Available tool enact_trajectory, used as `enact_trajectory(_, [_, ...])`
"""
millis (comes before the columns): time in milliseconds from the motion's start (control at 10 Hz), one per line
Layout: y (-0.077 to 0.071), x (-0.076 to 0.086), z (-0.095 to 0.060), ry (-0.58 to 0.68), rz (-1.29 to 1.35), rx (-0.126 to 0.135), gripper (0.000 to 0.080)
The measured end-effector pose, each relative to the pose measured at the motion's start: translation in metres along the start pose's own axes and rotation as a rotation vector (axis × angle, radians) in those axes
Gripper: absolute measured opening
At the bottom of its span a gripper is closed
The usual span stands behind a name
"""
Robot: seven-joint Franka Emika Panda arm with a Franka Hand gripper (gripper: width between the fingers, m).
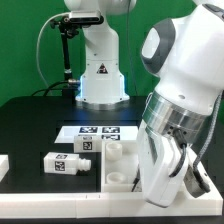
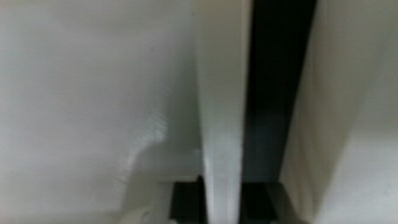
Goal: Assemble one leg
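Two legs lie on the black table in the exterior view, white blocks with square tags: one (image 1: 65,163) at the front left and one (image 1: 85,143) just behind it. My gripper (image 1: 162,178) hangs low at the front right, its fingers hidden among white parts. In the wrist view a white surface (image 2: 89,100) fills the picture at very close range. A thin white edge (image 2: 221,120) runs across it beside a black gap (image 2: 281,90). No finger shows clearly there, but the jaws are nearly shut, most likely on a held thing.
The marker board (image 1: 100,130) lies mid-table in front of the arm's base (image 1: 100,80). Two white round-topped parts (image 1: 113,148) (image 1: 119,176) stand between the legs and my gripper. A white piece (image 1: 4,164) sits at the exterior view's left edge.
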State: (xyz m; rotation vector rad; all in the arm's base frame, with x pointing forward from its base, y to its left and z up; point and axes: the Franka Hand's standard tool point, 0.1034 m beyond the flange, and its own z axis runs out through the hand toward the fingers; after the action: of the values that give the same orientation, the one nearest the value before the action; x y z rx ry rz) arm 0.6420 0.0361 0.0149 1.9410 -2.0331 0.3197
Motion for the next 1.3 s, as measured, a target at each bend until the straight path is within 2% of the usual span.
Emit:
enact_trajectory(100, [0.006, 0.000, 0.000, 0.003, -0.001, -0.026, 0.0164])
enact_trajectory(300, [0.018, 0.000, -0.002, 0.007, -0.004, -0.073, 0.0437])
enact_trajectory(400, [0.024, 0.000, -0.003, 0.009, -0.005, -0.096, 0.0437])
enact_trajectory(500, [0.025, 0.001, -0.007, 0.006, -0.013, -0.106, 0.0595])
enact_trajectory(600, [0.023, 0.008, -0.021, -0.010, -0.026, -0.112, 0.0633])
enact_trajectory(800, [0.010, 0.023, -0.061, -0.046, -0.037, -0.062, 0.0646])
enact_trajectory(900, [0.008, 0.028, -0.076, -0.065, -0.040, -0.046, 0.0646])
enact_trajectory(1000, [0.012, 0.030, -0.082, -0.076, -0.036, -0.045, 0.0649])
enact_trajectory(1100, [0.018, 0.030, -0.077, -0.076, -0.037, -0.058, 0.0649])
enact_trajectory(1300, [0.017, 0.030, -0.076, -0.076, -0.037, -0.055, 0.0649])
